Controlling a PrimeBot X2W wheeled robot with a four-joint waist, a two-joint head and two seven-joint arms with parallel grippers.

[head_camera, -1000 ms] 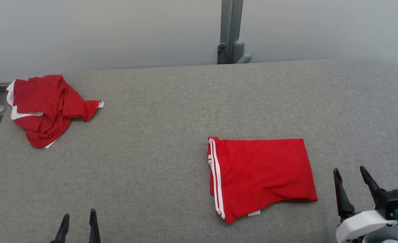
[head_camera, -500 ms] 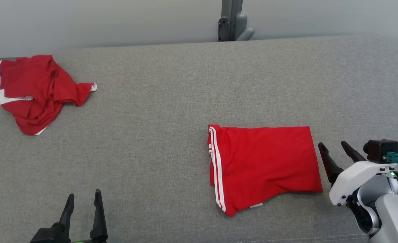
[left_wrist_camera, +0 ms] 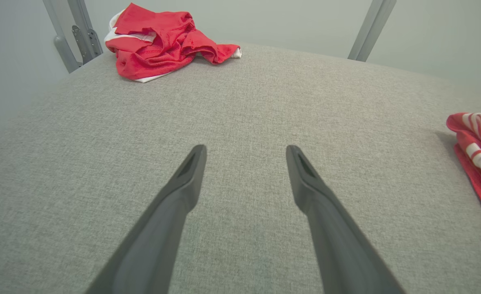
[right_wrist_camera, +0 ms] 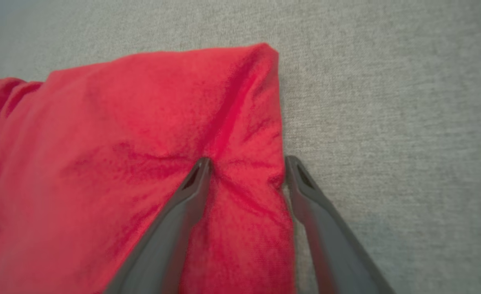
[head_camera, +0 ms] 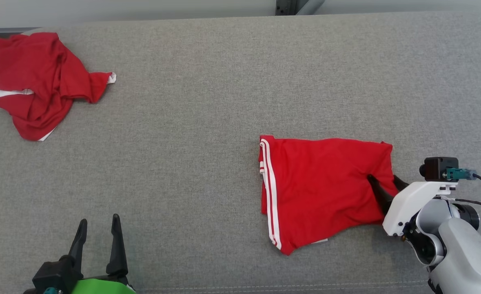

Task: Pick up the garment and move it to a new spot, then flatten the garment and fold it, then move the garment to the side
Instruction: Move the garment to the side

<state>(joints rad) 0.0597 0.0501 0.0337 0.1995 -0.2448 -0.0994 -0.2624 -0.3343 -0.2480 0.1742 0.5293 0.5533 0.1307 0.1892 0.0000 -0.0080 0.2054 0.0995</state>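
Garment was found folded into a flat rectangle, right of centre on the table, white stripes at its left edge. Pick-up, flattening and folding were judged done, the move to the side judged left. Right gripper was set astride the garment's right edge, fingers spread wide, nothing pinched yet; a grip was judged about to be made. Left gripper was held near the front edge, well apart from the garment, fingers wide apart, nothing held. A crumpled heap of red cloth was noted at the far left corner.

In right wrist view one finger was seen pressed into the cloth, creases drawn toward it, the other just off the hem on bare table. In head view that contact was partly hidden by the white wrist. Head view gave the garment's whole outline and the heap; the outline ran off the right wrist view. Left wrist view gave open fingers over bare table, heap far off, striped edge at the right margin
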